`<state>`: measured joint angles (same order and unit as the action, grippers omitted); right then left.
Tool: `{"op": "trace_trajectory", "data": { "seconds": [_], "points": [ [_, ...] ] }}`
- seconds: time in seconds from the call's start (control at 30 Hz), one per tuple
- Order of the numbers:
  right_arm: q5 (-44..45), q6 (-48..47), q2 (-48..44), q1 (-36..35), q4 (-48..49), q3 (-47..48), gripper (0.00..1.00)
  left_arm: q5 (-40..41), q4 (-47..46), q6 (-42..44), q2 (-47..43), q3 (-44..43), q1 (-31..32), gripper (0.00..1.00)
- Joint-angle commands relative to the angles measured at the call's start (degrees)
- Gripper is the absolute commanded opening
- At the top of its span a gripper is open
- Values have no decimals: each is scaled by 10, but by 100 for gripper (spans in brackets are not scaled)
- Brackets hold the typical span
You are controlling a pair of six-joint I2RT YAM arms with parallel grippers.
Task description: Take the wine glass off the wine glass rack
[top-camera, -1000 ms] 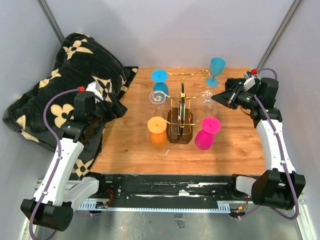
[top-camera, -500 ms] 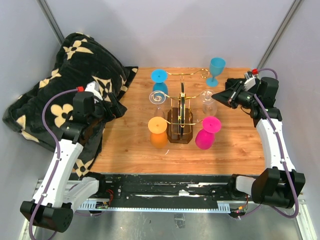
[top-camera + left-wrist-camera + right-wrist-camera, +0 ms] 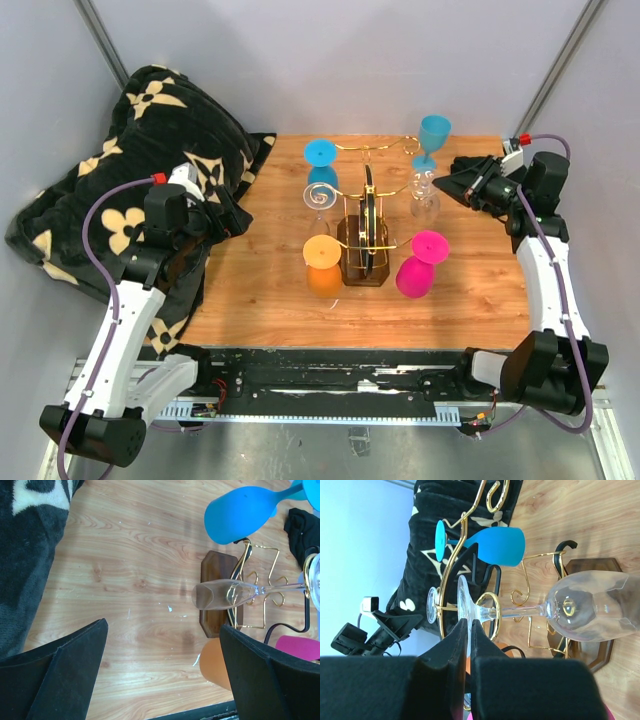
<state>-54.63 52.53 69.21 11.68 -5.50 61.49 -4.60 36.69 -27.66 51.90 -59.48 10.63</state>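
Observation:
The gold wire wine glass rack (image 3: pixel 364 218) stands mid-table on its dark wooden base (image 3: pixel 362 266). A clear wine glass (image 3: pixel 425 203) hangs bowl-down on the rack's right arm. My right gripper (image 3: pixel 443 184) is shut on the rim of its foot. In the right wrist view the fingers (image 3: pixel 456 650) pinch the foot's edge, and the stem runs through a gold ring to the bowl (image 3: pixel 590 612). My left gripper (image 3: pixel 238 214) is open and empty left of the rack, its jaws wide apart over bare wood (image 3: pixel 162 630).
The rack also holds a blue glass (image 3: pixel 320 158), a second clear glass (image 3: pixel 318 195), an orange glass (image 3: pixel 323 268) and a pink glass (image 3: pixel 418 266). A blue goblet (image 3: pixel 433 138) stands upright at the back right. A black flowered blanket (image 3: pixel 140 150) lies at the left.
My right gripper has closed on the clear glass's foot and drawn slightly up and back. The rack and its hanging glasses have shifted a little to the right. The left arm has hardly moved.

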Motion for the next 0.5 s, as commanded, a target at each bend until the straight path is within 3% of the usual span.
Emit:
{"op": "trace_trajectory", "data": {
  "seconds": [0.0,0.27,0.47],
  "points": [
    [7,31,14,7,78,10,1,-2,-5,4,-5,-9,2,100],
    [22,-1,45,-73,48,49,1,-6,-6,3,-5,-6,2,100],
    [18,-32,6,-95,-7,38,1,1,0,4,-14,-7,2,100]
  ]
}}
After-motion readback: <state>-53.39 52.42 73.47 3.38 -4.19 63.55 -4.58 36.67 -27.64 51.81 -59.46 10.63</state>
